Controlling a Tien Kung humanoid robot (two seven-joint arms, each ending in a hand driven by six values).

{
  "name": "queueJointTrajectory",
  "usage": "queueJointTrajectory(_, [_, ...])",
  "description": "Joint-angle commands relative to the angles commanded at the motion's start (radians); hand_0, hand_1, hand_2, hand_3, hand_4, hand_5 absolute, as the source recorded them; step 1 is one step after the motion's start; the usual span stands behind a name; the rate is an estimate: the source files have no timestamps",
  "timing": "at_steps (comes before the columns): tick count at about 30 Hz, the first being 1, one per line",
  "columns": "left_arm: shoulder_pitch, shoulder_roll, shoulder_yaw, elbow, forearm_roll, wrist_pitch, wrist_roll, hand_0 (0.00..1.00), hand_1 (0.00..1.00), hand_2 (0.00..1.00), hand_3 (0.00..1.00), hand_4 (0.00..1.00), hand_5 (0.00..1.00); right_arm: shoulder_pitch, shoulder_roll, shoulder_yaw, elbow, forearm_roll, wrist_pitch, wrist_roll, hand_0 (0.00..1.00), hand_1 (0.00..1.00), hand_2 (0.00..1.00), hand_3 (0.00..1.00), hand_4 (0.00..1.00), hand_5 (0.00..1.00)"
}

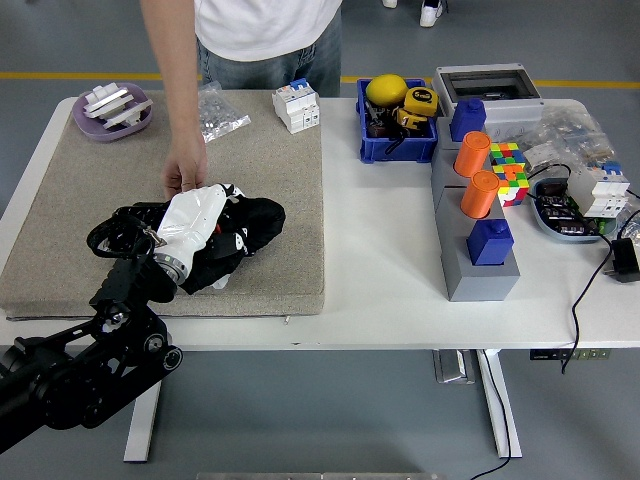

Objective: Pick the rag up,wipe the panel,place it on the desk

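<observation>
Head view: high on the robot's side, facing forward and down over the whole desk.
Distance: moderate.

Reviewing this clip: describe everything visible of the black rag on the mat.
The black rag looks like soft cloth, bunched into an irregular crumpled lump, not spread flat. It lies on the beige mat toward the mat's right, front of centre. The robot's left hand, white-backed, lies over its left part, hiding whatever is beneath. A person's hand rests just behind. The panel itself cannot be made out under the rag.
</observation>
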Motion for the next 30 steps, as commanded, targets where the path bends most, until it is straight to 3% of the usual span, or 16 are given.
queueJointTrajectory(30, [0.077, 0.091, -0.236, 0.079, 0.057, -0.021, 0.005, 0.186, 0.236, 0.544, 0.54, 0.267, 0.002, -0.003, -0.002, -0.011, 0.0, 0.016, 0.002, 0.008, 0.765, 0.703, 0.712, 0.684, 0.998, 0.519])
